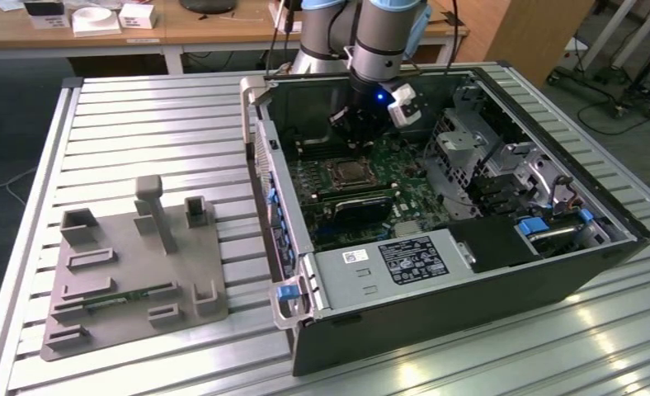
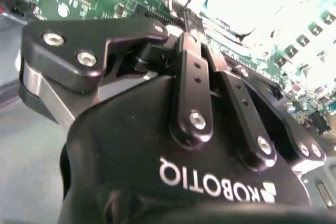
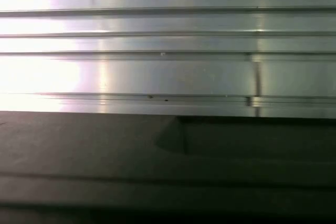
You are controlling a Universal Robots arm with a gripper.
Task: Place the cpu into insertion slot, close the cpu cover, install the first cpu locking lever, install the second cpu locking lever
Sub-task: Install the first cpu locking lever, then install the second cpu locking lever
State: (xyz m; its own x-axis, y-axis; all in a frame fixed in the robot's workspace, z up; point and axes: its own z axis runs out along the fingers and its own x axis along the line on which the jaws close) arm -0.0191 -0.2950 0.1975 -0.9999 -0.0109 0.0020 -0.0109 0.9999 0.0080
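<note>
In the exterior view the open computer case [image 1: 446,272] lies on the slatted table, with the green board inside it. The insertion slot [image 1: 347,174] sits mid-board. A silvery-grey square, the cpu [image 1: 350,172], lies flat in it, and the cpu cover [image 1: 332,176] lies around it as a thin metal frame. My gripper [image 1: 350,136] reaches down into the case just behind the slot, its tips close above the board. In the second wrist view the gripper [image 2: 185,18] has its two fingers [image 2: 191,66] drawn together at the edge of the glare-washed slot [image 2: 252,3]. I cannot see anything between them.
A grey fixture plate [image 1: 127,272] with upright blocks lies on the table [image 1: 149,132] at the exterior view's left. Drive cages [image 1: 490,157] and a power supply box [image 1: 402,260] crowd the case. The first wrist view shows table slats [image 3: 168,72] and a dark case wall [image 3: 168,161].
</note>
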